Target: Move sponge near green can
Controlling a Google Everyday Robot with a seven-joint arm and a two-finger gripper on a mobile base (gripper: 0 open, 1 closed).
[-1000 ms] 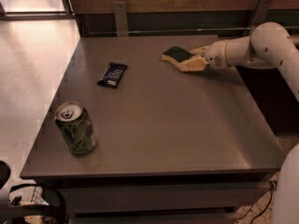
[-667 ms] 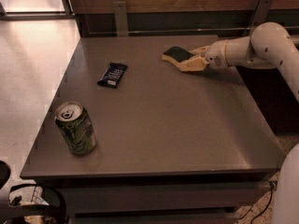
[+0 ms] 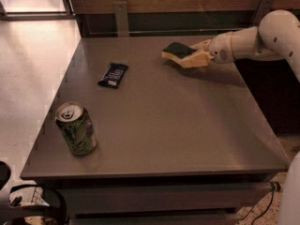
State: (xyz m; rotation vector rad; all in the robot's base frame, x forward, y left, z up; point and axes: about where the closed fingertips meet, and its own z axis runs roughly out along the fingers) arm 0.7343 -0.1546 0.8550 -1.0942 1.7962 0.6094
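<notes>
The sponge (image 3: 176, 49), dark green on top with pale yellow foam below, is at the far right part of the grey table (image 3: 178, 125). My gripper (image 3: 193, 54) reaches in from the right and is shut on the sponge's right end, holding it slightly above the tabletop. The green can (image 3: 76, 128), patterned with a silver top and pull tab, stands upright near the table's front left corner, far from the sponge.
A dark blue snack bar wrapper (image 3: 113, 74) lies on the table's left half, between the sponge and the can. A wall with metal brackets (image 3: 121, 17) runs behind the table. The floor drops off to the left and front.
The sponge, held in the gripper, has risen slightly off the table. The can and wrapper have not moved.
</notes>
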